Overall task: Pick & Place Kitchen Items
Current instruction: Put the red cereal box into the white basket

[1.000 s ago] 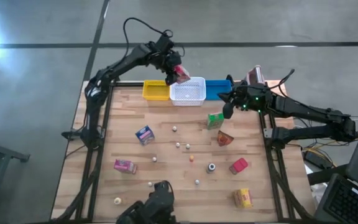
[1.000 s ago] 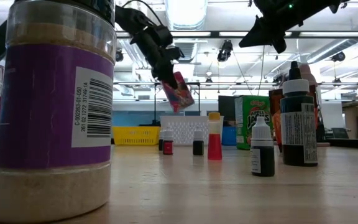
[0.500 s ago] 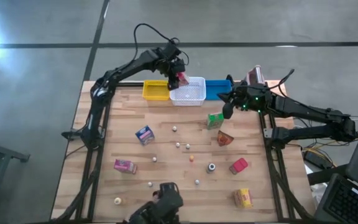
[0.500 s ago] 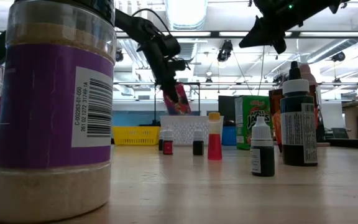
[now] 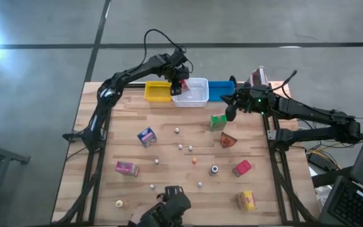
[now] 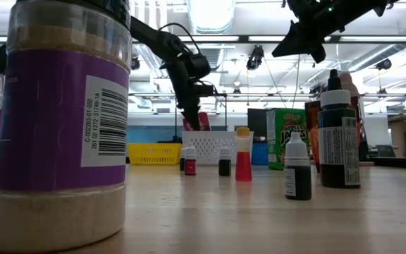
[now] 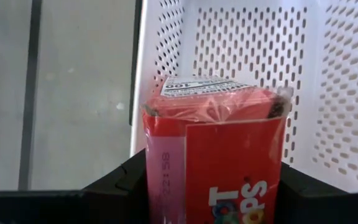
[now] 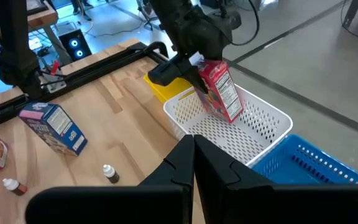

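Note:
My left gripper is shut on a red packet at the left end of the white bin, at the table's far edge. The left wrist view shows the packet in front of the bin's perforated wall. In the low view it dips behind the bin's rim. My right gripper hangs shut in the air just beyond the green packet, touching nothing. Blue, pink, brown-red, red and yellow packets lie on the table. My left gripper pinches the red packet between its two fingers, one on each narrow side. The fingers come from above, slanting from the table's left. The packet hangs tilted below them, its lower end inside the white bin; whether it touches the floor, I cannot tell.
A yellow bin and a blue bin flank the white one. A pink-grey device stands at the far right. Several small bottles and pieces dot the table's middle. A tall purple-labelled jar stands close to the low camera.
My left gripper has moved down toward the white bin and tipped more steeply, carrying the red packet from high above the bin until its lower end is behind the rim. The packet has turned closer to upright. My right gripper has kept still.

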### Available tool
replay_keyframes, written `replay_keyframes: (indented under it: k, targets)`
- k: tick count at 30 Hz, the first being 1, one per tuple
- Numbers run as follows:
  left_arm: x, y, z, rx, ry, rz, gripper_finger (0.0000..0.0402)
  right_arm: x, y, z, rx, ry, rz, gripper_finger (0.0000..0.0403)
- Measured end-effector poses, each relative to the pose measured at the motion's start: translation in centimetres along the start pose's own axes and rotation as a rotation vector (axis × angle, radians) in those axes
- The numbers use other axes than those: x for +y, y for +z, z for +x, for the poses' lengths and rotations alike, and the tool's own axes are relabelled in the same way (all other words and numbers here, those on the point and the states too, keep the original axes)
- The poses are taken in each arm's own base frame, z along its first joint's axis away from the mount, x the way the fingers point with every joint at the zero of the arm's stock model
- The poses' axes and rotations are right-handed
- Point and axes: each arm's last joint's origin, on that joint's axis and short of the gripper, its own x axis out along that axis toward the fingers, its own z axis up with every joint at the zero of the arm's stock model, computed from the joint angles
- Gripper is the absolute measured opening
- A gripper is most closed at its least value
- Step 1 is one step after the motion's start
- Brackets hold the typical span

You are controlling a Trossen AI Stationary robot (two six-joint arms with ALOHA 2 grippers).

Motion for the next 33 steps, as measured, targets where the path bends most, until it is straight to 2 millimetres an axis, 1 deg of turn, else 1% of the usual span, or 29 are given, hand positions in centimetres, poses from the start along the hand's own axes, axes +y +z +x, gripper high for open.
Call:
replay_keyframes:
  k: [11, 17, 22, 26, 33]
  targets:
    - [-0.8, 0.2, 1.9, 0.026, -0.025, 0.025, 0.0197, 0.0, -0.2, 0.1, 0.006, -0.001, -0.009, 0.0008]
    - [-1.3, 0.8, 2.0, 0.032, 0.029, 0.065, 0.0197, 0.0, -0.2, 0.1, 0.010, -0.002, -0.015, 0.0008]
    - [-1.4, 0.9, 1.8, 0.033, 0.038, 0.080, 0.0200, -0.1, -0.2, 0.1, 0.011, -0.002, -0.020, 0.0008]
    - [-1.3, 1.0, 1.4, 0.039, 0.063, 0.078, 0.0217, -0.1, -0.2, 0.1, 0.010, -0.003, -0.020, 0.0008]
    - [-1.1, 0.9, 1.4, 0.068, 0.104, 0.079, 0.0262, -0.1, -0.2, 0.1, 0.010, -0.002, -0.020, 0.0008]
